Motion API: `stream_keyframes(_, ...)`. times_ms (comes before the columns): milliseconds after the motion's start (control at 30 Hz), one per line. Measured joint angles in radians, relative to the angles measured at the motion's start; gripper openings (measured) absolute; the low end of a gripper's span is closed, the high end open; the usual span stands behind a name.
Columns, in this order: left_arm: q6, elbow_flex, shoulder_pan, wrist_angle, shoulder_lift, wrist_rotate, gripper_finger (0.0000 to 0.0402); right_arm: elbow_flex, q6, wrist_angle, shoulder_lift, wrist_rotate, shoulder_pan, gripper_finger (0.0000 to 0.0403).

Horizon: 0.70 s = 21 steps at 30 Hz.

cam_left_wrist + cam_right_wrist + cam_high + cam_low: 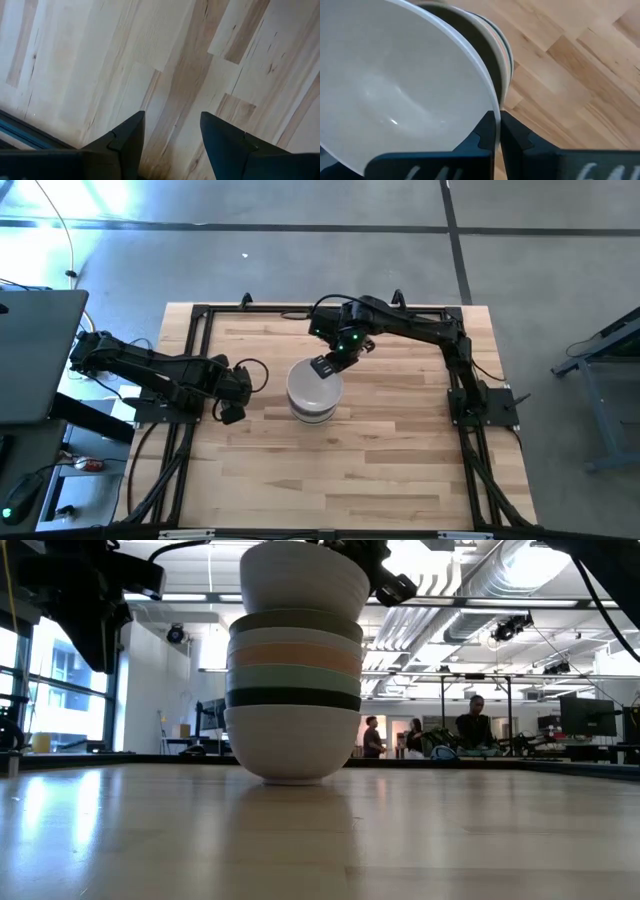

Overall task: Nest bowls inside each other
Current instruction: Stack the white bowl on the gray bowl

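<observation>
Pinching top white bowl's (395,90) rim, right hand (497,131), stack (293,690) upright

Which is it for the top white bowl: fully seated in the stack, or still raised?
Raised. The top white bowl stands partly out of the stack, and the right gripper is shut on its rim.

The stack of bowls (313,394) stands near the middle of the table (400,470), each bowl nested in the one below, and the top bowl (303,578) raised partly out of the rest. The right gripper (327,367) is at the far rim of that top bowl, pinching the rim, with its arm reaching in from the table's right side. The left gripper (232,394) hangs over bare table to the left of the stack, apart from it, fingers spread.
</observation>
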Motion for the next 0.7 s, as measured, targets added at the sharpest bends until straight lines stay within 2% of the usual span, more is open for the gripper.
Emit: stream_keyframes(700,-0.018,0.0,0.0,0.01,0.0,0.0,0.0181,0.001,-0.036,-0.023,0.087,0.005,0.002,0.0)
